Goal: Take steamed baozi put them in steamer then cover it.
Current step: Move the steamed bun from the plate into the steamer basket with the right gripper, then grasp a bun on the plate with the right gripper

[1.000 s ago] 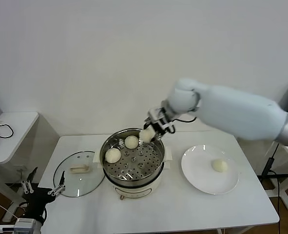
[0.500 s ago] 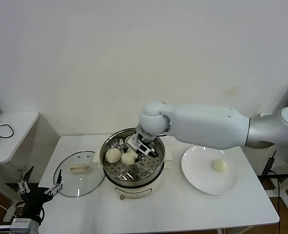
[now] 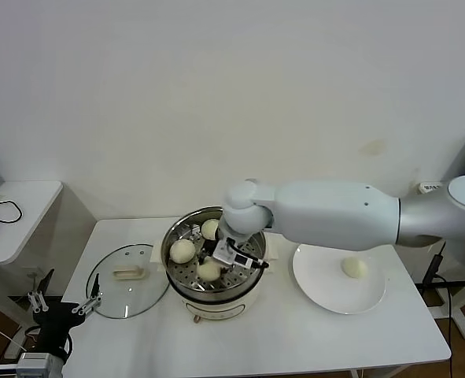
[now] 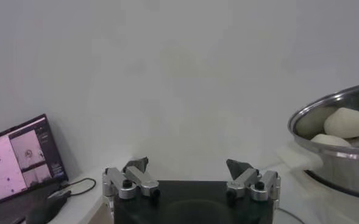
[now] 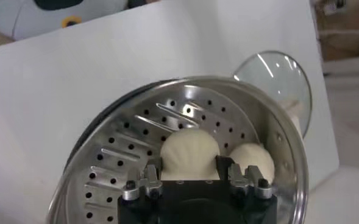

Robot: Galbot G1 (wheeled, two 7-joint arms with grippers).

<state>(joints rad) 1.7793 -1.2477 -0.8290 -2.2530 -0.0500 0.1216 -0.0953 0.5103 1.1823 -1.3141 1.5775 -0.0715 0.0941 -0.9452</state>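
The steamer (image 3: 234,294) stands mid-table with its perforated tray (image 5: 123,145) showing. Two steamed baozi lie inside at the left (image 3: 182,250) and the far side (image 3: 209,228). My right gripper (image 3: 217,265) reaches down into the pot and is shut on a third baozi (image 5: 190,151), low over the tray's near part, beside another bun (image 5: 252,160). One more baozi (image 3: 355,268) rests on the white plate (image 3: 317,276). The glass cover (image 3: 110,293) lies flat to the left of the steamer. My left gripper (image 4: 188,168) hangs open and empty by the table's front-left corner.
A laptop (image 4: 17,159) sits on a side desk (image 3: 16,206) to the left. The right arm's bulky forearm (image 3: 334,214) spans the space above the plate and the pot's right side. Bare table lies along the front edge.
The right gripper carried the baozi from above the steamer's far rim, across the pot and down to the near part of the tray. The left arm stayed put.
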